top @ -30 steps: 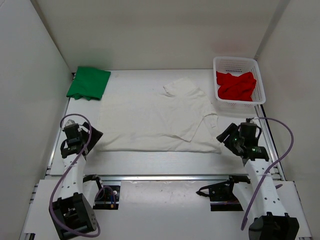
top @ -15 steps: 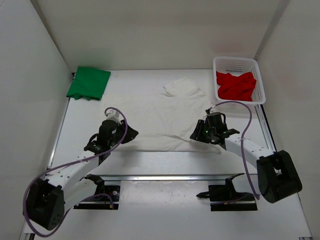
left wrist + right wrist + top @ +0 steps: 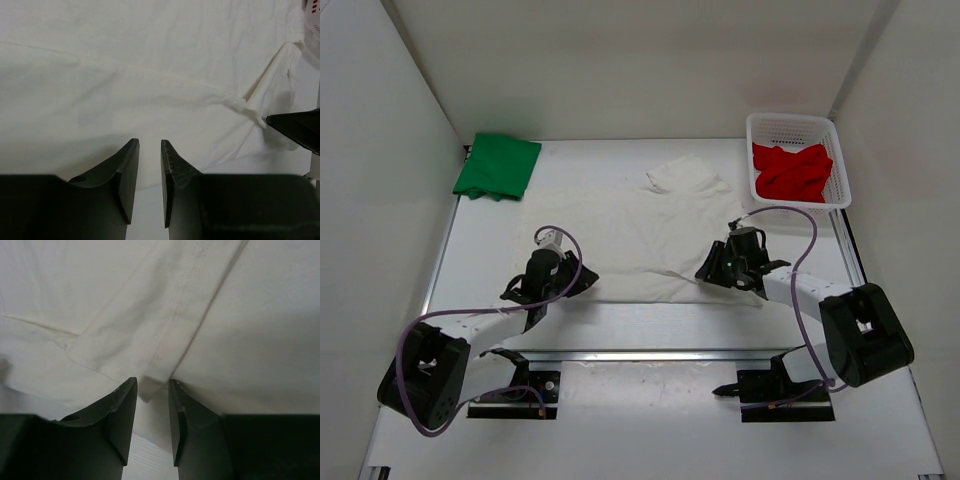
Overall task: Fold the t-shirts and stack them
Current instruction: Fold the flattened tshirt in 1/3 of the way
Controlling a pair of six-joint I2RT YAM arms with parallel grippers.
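At the near hem of the white t-shirt (image 3: pixel 620 235), the right gripper (image 3: pixel 152 384) is closing on cloth — a shallow bite is risking a slip mid-fold.

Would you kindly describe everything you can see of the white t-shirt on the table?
The white short-sleeved cloth t-shirt lies spread, slightly wrinkled, on the white table. It looks soft and thin, with stitched seams. One sleeve points to the far side; its right part is folded over itself. The left gripper and right gripper sit at its near hem, jaws nearly closed; a small fold lies between the right one's jaws.
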